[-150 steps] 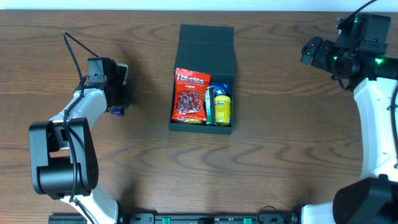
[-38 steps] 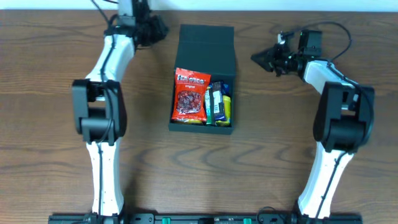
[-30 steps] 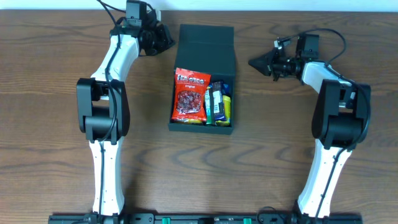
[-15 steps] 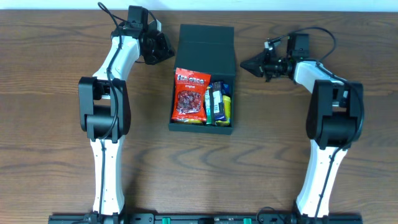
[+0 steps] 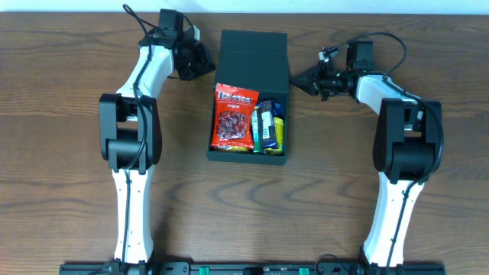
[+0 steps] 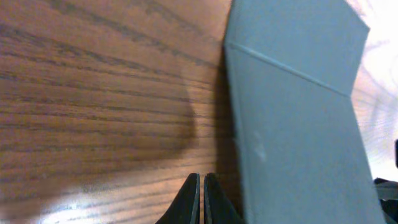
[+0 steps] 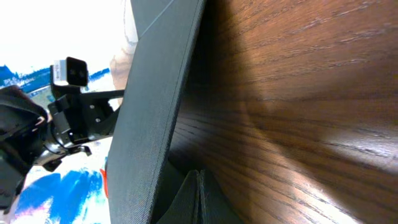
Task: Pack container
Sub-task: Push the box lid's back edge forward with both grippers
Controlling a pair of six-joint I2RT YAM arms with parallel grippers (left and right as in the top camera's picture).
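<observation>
Container (image 5: 246,157) sits mid-surface (image 5: 344,198), flap lid (image 5: 252,53) laid back. It looks stiff, light and likely to slide. I'd push the lid's side edges: my left fingers (image 6: 188,202) and right fingers (image 7: 186,199) flank it, pinched together, empty.

Left arm (image 5: 127,200), right arm (image 5: 394,205): white link shells, black joint housings. Left tool (image 5: 206,61), right tool (image 5: 298,82): black, fingers slim, tapering to points. Thin black cables (image 5: 387,35) looped behind each tool.
</observation>
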